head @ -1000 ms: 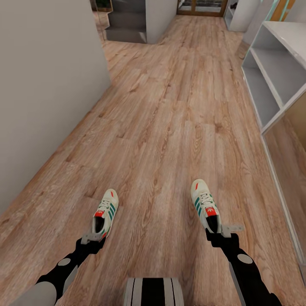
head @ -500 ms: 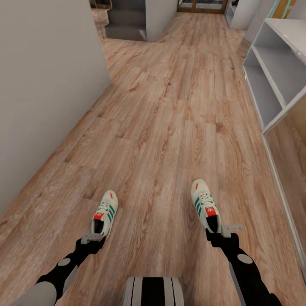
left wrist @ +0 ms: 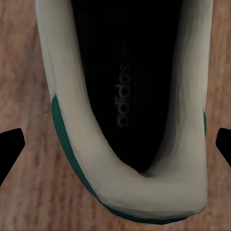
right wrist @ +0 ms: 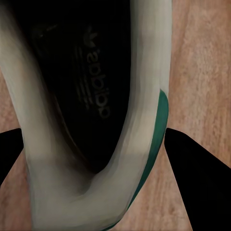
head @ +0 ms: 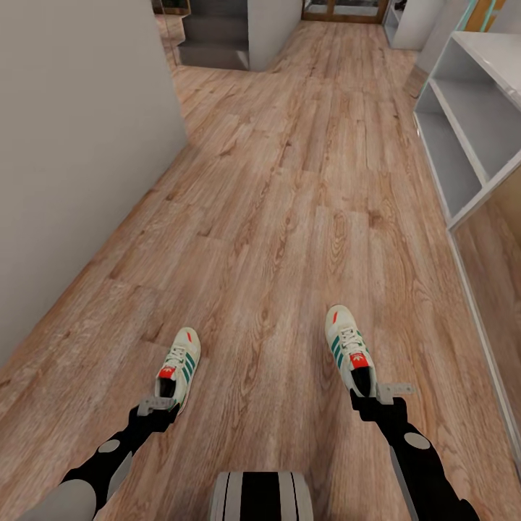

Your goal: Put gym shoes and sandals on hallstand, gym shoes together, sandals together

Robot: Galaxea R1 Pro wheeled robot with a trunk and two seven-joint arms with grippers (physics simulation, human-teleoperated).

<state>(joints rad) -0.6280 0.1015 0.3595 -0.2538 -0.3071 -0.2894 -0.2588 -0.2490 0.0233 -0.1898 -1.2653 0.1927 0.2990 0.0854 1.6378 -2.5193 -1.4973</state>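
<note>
Two cream-white gym shoes with green stripes point away from me over the corridor floor [head: 289, 217]. My left gripper [head: 163, 405] straddles the heel of the left gym shoe [head: 181, 362]. In the left wrist view its black fingertips [left wrist: 10, 154] stand wide of that heel [left wrist: 144, 192] with a gap, so it is open. My right gripper [head: 373, 394] is shut on the heel of the right gym shoe [head: 349, 347]. In the right wrist view both fingers [right wrist: 192, 183] press against the heel [right wrist: 72, 192]. The pale grey hallstand [head: 463, 145] stands at the right, its shelves bare. The sandals are out of view.
A grey wall [head: 72, 145] runs along the left side. Grey steps [head: 213, 51] and a doorway [head: 347, 11] lie at the far end. The corridor floor stretches ahead between wall and hallstand. My base [head: 260, 496] shows at the near edge.
The view has shifted slightly. The left gym shoe has slipped a little toward the left gripper. The right shoe and gripper keep their place together.
</note>
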